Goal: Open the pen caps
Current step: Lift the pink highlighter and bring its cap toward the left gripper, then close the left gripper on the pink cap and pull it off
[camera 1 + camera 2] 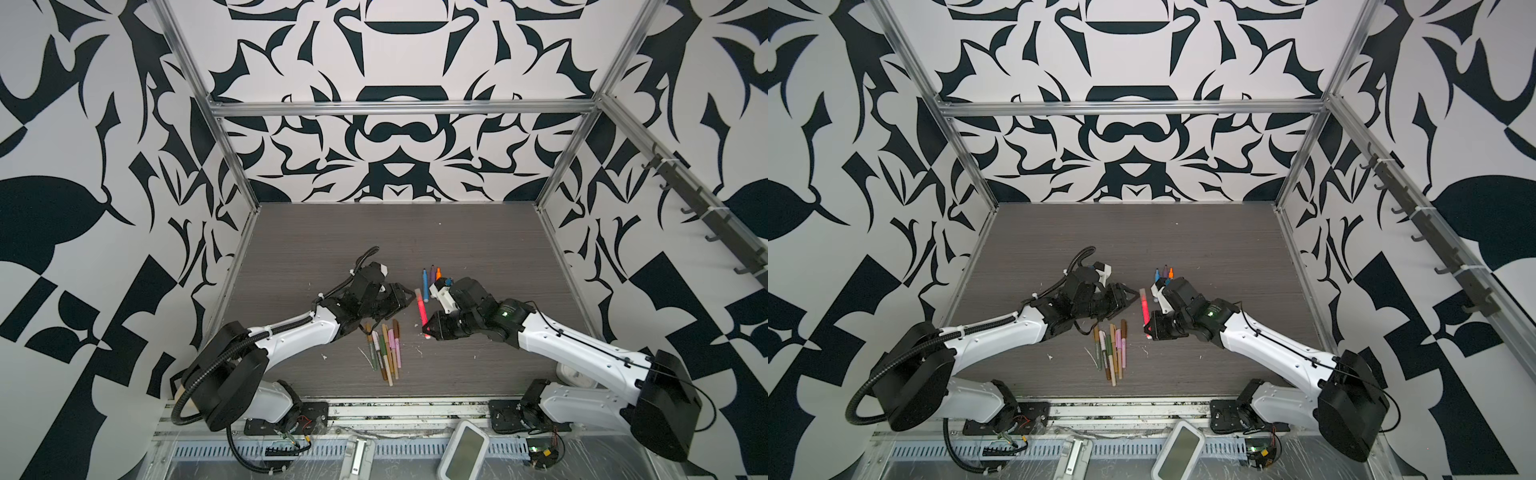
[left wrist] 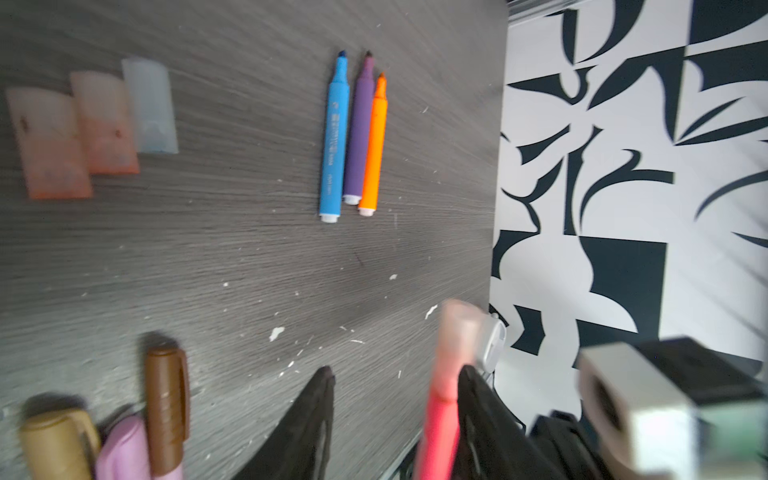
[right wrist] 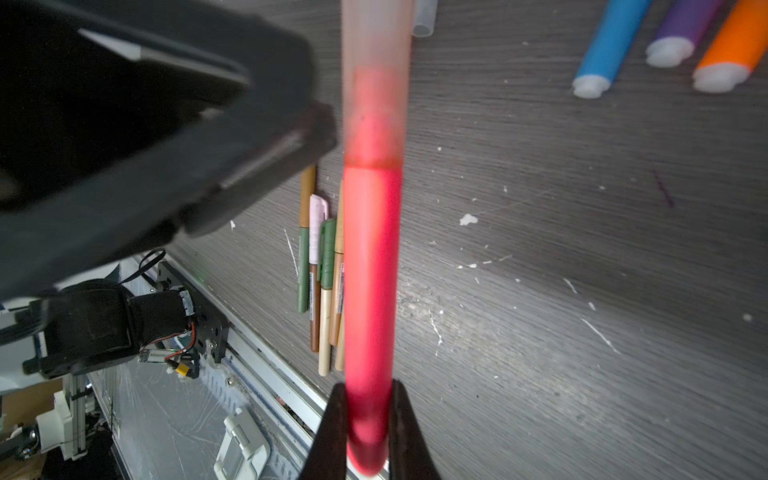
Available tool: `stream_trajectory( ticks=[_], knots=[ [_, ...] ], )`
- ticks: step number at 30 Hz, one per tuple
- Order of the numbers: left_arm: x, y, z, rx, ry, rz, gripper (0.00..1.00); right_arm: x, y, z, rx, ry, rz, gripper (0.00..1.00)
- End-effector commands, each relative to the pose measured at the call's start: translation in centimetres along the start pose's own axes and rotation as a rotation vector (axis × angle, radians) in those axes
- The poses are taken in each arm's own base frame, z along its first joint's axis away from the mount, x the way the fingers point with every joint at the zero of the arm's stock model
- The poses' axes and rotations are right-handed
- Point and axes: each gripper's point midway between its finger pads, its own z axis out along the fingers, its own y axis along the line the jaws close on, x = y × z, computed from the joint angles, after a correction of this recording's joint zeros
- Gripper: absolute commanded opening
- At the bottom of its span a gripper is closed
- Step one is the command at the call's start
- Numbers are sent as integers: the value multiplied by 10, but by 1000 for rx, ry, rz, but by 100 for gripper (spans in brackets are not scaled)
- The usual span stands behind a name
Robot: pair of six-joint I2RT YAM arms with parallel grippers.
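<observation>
1. Currently my right gripper [image 3: 368, 392] is clamped tight on the tail end of a red pen [image 3: 370, 270], which runs crosswise to my fingers.
2. At the far end of that pen from my right fingers sits its cap [image 3: 376, 83], a cloudy, see-through pinkish tube, pushed fully on.
3. My left gripper [image 2: 397, 370] stands partly open and holds nothing. The capped end of the red pen lies between its two fingers, close against one and well clear of the other, with the cap's tip poking out just past the fingertips. The wrist view is blurred, so I cannot tell whether that finger touches the cap.
4. Beyond my left fingertips, three loose caps [image 2: 106, 124] lie side by side on the table [image 1: 374, 241], two pinkish-orange and one clear.
5. Also beyond those fingertips, a blue pen [image 2: 334, 137], a purple pen [image 2: 360, 133] and an orange pen [image 2: 375, 145] lie touching in a row, tips bare.
6. Back beside my left fingers, toward the wrist, lies a bundle of thin pens [image 1: 386, 349] with caps on; a brown cap [image 2: 166, 399], a tan cap [image 2: 58, 440] and a pink cap [image 2: 124, 449] show nearest.
7. Small white scraps [image 2: 276, 332] dot the table around both grippers.
</observation>
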Motion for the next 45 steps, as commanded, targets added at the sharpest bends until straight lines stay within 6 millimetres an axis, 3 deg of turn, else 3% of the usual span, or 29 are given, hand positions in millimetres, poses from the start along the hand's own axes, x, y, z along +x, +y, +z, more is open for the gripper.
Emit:
stream_trajectory(
  ticks=[1, 5, 10, 25, 28, 32, 35, 40, 45],
  knots=[
    [-4, -9, -8, 27, -33, 18, 51, 0, 2, -2, -29, -8, 29, 0],
    [0, -11, -1, 26, 5, 17, 52, 2, 24, 3, -141, 39, 13, 0],
    [3, -4, 9, 11, 30, 3, 52, -3, 35, -5, -179, 14, -8, 0],
    [4, -11, 14, 28, 56, 14, 42, 6, 35, -4, -191, 54, -25, 0],
    [5, -12, 14, 29, 59, 16, 35, 7, 34, -4, -182, 67, -34, 0],
    [6, -16, 12, 43, 67, 27, 1, 6, 35, -8, -180, 57, -45, 0],
    [7, -19, 11, 52, 68, 38, 0, 0, 35, -12, -159, 34, -52, 0],
    [9, -22, 7, 57, 68, 46, 0, -11, 41, -16, -145, 8, -63, 26],
    [9, -26, 4, 63, 65, 50, 0, -20, 45, -10, -139, 13, -65, 28]
  ],
)
